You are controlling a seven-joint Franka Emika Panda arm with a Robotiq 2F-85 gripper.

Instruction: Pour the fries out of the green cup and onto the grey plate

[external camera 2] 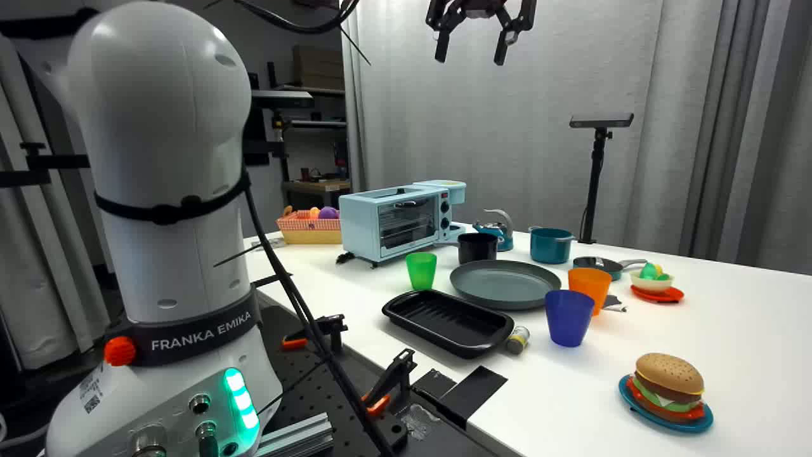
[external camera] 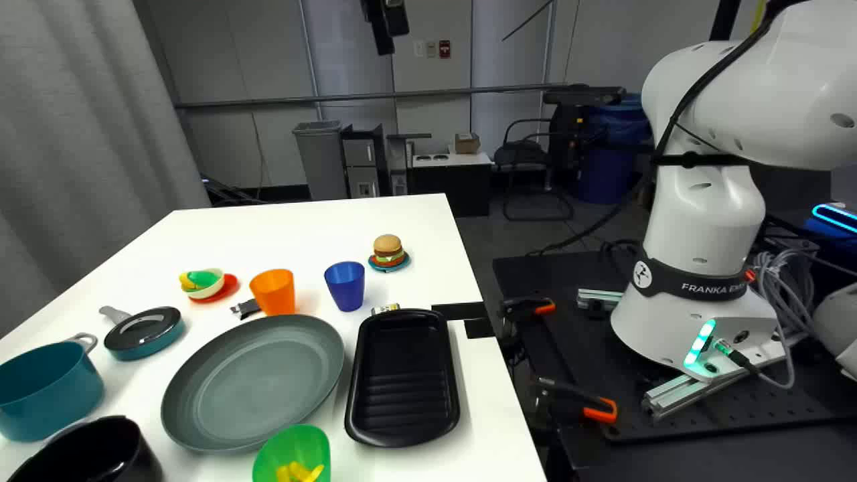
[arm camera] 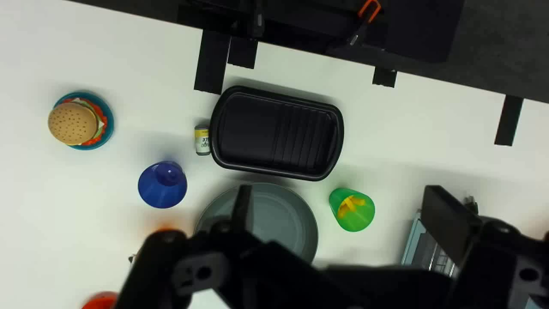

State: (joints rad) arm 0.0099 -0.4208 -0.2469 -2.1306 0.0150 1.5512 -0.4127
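Jaws: mine hang spread;
Lime-green plastic cup [external camera 2: 421, 271]: upright to contain yellow stick fries [arm camera: 351, 203];
Round grey plate [external camera: 258, 381]: near, presumably for my pour.

One green cup [external camera 2: 421, 271], one blue cup [external camera 2: 568, 318] and one orange cup [external camera 2: 590, 287] make three; one teal pot [external camera 2: 550, 247] and one black pot [external camera 2: 477, 248] make two. There is one each of grey plate [external camera: 256, 388], black baking tray [external camera 2: 448, 320], frying pan [external camera: 143, 333], toy hamburger [external camera 2: 668, 384], can [arm camera: 202, 140], kettle [external camera 2: 505, 241], toaster oven [external camera 2: 363, 225] and basket [external camera 2: 311, 236]. The fries [arm camera: 350, 205] overlap too much to count.
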